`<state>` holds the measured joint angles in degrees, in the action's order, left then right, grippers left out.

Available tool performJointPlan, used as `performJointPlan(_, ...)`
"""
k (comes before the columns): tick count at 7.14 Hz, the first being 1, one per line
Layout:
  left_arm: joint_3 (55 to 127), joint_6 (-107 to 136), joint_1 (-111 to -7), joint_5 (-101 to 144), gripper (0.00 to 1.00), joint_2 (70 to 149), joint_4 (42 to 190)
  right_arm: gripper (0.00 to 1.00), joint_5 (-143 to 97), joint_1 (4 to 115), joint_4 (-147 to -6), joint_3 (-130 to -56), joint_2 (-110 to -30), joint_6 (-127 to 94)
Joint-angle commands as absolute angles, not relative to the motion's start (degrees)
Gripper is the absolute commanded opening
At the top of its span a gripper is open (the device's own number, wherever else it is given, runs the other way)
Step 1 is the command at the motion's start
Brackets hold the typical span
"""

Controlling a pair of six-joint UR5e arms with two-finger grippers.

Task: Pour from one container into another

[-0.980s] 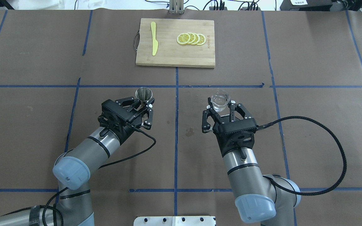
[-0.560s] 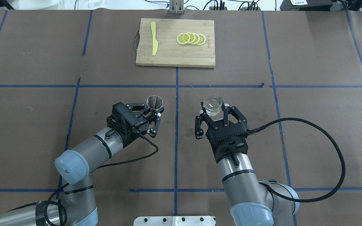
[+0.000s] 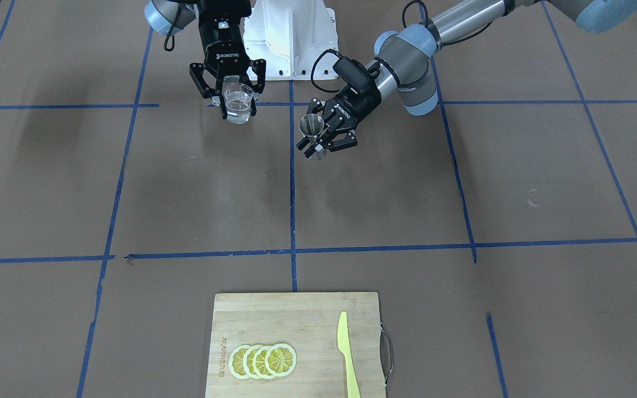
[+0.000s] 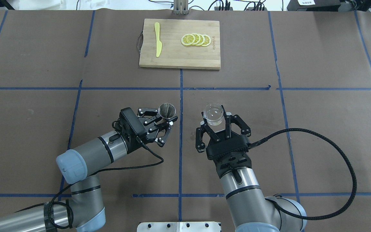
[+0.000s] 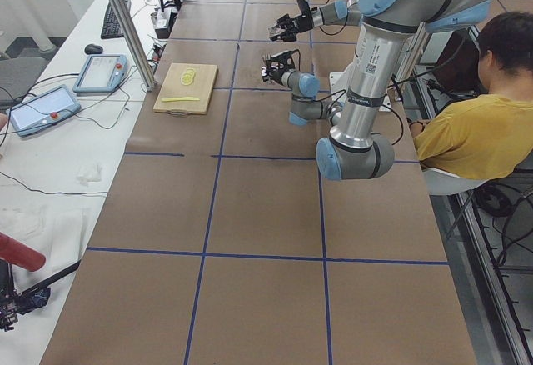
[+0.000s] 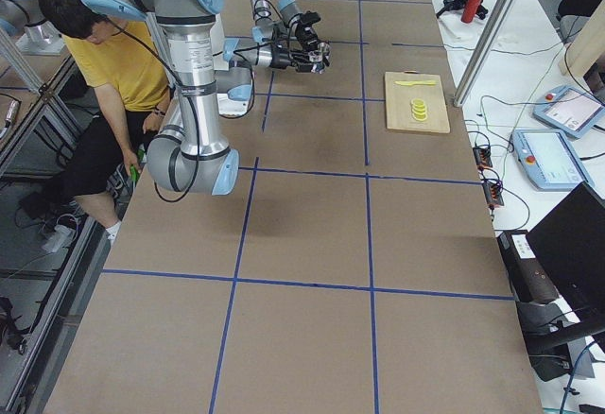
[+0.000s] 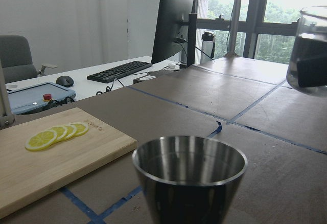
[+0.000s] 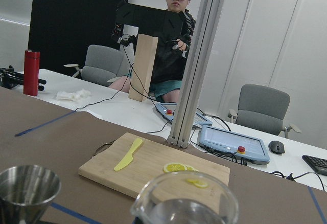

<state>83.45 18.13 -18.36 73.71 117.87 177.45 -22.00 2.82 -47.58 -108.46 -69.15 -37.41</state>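
Brown bench (image 4: pixel 301 129) below. Right pincer (image 4: pixel 213 120) clenched on glass cup (image 4: pixel 213 113), left pincer (image 4: pixel 167 119) clenched on steel jigger (image 4: pixel 167 111). Both held aloft, upright, now nearer each other than a second ago. Pour not begun; alignment likely underway.

You will find the jigger (image 4: pixel 167 110) in polished steel, smooth and mirror-bright inside and out. The cup (image 4: pixel 213 112) is clear, glossy glass. The table (image 4: pixel 327 129) is covered with matt brown paper, lined with blue tape (image 4: pixel 181 80). The cutting board (image 4: pixel 179 58) is pale wood with visible grain, and the knife (image 4: pixel 157 42) on it looks like matt yellow plastic. The left arm (image 4: pixel 105 147) and the right arm (image 4: pixel 243 183) show brushed grey metal tubes with smooth pale-blue caps.
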Motion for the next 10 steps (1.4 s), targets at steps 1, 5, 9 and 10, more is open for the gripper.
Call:
performJointPlan(1, 83.3, 16.3, -18.9, 77.0, 0.00, 118.5, 177.6, 0.00, -21.6, 2.4, -53.4, -109.9, -66.7, -36.3)
performJointPlan(5, 82.8, 16.3, -19.0, 80.5, 0.00, 118.9, 177.7, 0.00, -21.7, 2.7, -64.0, -113.1, -65.8, -35.3)
performJointPlan(9, 82.3, 16.3, -18.9, 81.9, 0.00, 120.0, 178.5, 0.00, -22.0, 3.5, -69.5, -113.2, -65.4, -34.3)
performJointPlan(10, 81.5, 16.3, -18.9, 81.9, 0.00, 120.8, 178.5, 0.00, -22.0, 3.7, -71.5, -113.6, -64.3, -34.2)
